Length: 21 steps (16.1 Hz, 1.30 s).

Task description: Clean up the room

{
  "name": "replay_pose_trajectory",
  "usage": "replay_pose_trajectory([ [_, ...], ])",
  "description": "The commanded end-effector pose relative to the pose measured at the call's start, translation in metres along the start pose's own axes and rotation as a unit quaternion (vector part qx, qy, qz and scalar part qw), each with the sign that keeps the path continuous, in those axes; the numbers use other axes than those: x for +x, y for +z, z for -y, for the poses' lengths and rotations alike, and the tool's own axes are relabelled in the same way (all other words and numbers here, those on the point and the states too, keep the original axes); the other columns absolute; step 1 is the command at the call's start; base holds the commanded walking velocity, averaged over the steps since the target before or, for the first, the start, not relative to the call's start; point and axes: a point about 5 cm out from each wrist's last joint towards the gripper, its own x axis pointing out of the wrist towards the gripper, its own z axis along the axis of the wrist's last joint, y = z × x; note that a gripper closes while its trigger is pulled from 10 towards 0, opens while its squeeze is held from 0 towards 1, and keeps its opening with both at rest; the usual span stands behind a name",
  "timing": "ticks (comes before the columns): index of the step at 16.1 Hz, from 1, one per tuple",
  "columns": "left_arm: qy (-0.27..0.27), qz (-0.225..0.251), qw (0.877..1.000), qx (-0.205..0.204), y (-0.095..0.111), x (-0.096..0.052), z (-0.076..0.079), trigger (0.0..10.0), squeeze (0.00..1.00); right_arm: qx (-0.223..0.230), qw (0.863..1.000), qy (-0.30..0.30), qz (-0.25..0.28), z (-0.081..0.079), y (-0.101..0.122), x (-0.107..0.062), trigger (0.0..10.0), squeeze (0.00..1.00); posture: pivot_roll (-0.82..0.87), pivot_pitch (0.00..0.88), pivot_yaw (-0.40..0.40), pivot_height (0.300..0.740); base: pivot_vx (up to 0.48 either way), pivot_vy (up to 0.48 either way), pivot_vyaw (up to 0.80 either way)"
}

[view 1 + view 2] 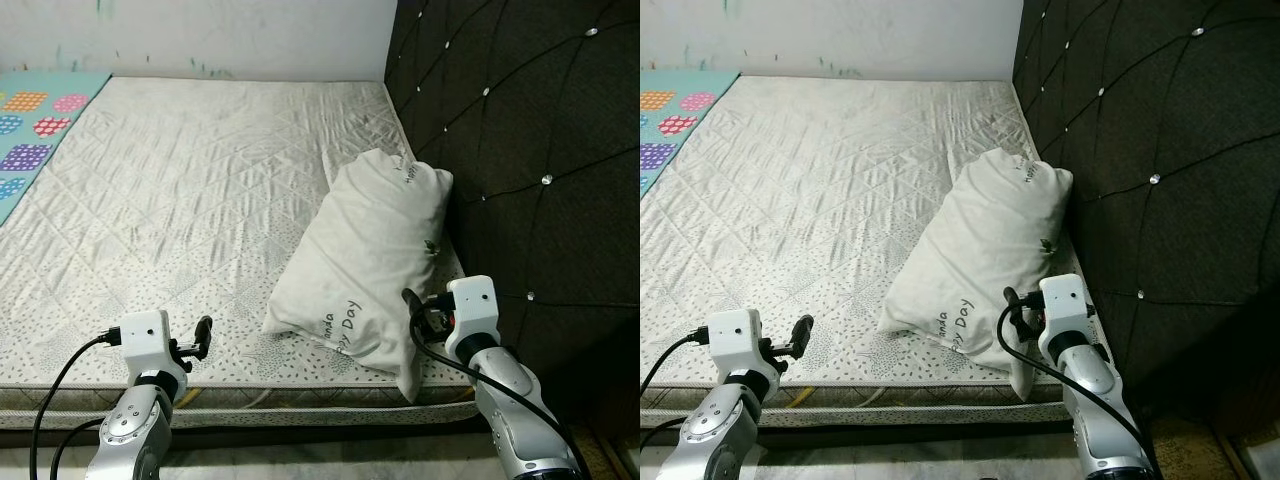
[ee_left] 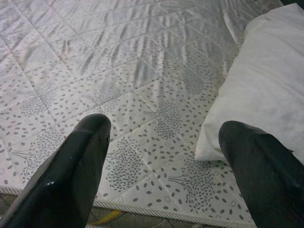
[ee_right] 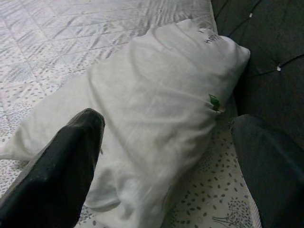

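Observation:
A white pillow (image 1: pixel 370 260) with small printed lettering lies on the right side of the quilted mattress (image 1: pixel 180 200), leaning against the dark tufted headboard (image 1: pixel 530 150). My right gripper (image 1: pixel 415 308) hovers open at the pillow's near right corner; in the right wrist view its fingers (image 3: pixel 71 156) stand wide apart with the pillow (image 3: pixel 152 95) ahead of them. My left gripper (image 1: pixel 204 336) is open over the mattress's front edge, left of the pillow. The left wrist view has the pillow's near corner (image 2: pixel 256 95) beside one of its fingers (image 2: pixel 80 156).
A colourful play mat (image 1: pixel 40 120) lies along the mattress's far left. A pale wall (image 1: pixel 200 35) closes the back. The mattress's front edge (image 1: pixel 250 390) runs just before my arms, and the headboard blocks the whole right side.

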Motion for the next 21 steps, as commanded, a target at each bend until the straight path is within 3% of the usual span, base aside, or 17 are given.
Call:
replay_pose_trajectory([
  [1, -0.005, 0.018, 1.000, 0.000, 0.006, -0.002, 0.001, 10.0, 0.00, 0.001, 1.000, -0.001, -0.005, 0.001, -0.001, -0.002, 10.0, 0.00, -0.14, 0.086, -0.020, 0.740, 0.000, 0.000, 0.00],
  [4, -0.023, 0.098, 0.995, 0.005, 0.028, -0.007, 0.005, 10.0, 0.00, 0.010, 1.000, 0.002, 0.005, 0.000, 0.002, -0.002, 10.0, 0.00, -0.13, 0.102, -0.018, 0.740, 0.000, 0.000, 0.00],
  [6, -0.037, 0.118, 0.992, 0.019, 0.035, -0.009, 0.009, 10.0, 0.00, 0.010, 1.000, 0.002, 0.028, 0.000, 0.009, -0.002, 10.0, 0.00, -0.14, 0.115, -0.015, 0.740, 0.000, 0.000, 0.00],
  [13, -0.055, 0.137, 0.989, 0.012, 0.041, -0.013, 0.012, 10.0, 0.00, 0.013, 0.999, -0.002, 0.045, -0.001, 0.016, -0.003, 10.0, 0.00, -0.13, 0.135, -0.012, 0.740, 0.000, 0.000, 0.00],
  [21, -0.063, 0.133, 0.989, 0.011, 0.040, -0.012, 0.014, 10.0, 0.00, 0.012, 0.999, -0.006, 0.043, 0.000, 0.016, -0.003, 10.0, 0.00, -0.13, 0.137, -0.012, 0.740, 0.293, 0.000, 0.00],
])
